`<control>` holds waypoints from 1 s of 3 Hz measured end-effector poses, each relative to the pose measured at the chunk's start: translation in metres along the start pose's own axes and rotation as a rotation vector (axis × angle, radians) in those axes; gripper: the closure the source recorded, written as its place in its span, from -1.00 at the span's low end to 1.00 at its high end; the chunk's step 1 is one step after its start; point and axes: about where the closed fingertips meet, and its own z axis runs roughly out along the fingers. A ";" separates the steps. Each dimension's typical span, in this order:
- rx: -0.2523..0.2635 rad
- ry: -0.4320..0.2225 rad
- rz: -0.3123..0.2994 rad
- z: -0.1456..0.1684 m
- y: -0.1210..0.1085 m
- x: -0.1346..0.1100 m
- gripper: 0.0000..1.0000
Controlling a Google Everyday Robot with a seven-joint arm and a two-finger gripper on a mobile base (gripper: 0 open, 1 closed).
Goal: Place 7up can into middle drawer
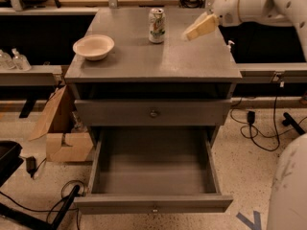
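Note:
The 7up can stands upright at the back middle of the grey cabinet top. My gripper hangs above the cabinet top just right of the can, pointing toward it and apart from it, holding nothing. The middle drawer is pulled open below the closed uppermost drawer front, and its inside is bare.
A cream bowl sits on the left of the cabinet top. A cardboard box stands on the floor left of the cabinet. Cables lie on the floor to the right. Benches run behind on both sides.

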 end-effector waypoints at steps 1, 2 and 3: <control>0.002 0.001 0.007 0.005 0.000 0.006 -1.00; 0.007 -0.021 0.052 0.028 -0.005 0.015 -1.00; 0.049 -0.122 0.135 0.080 -0.022 0.019 -1.00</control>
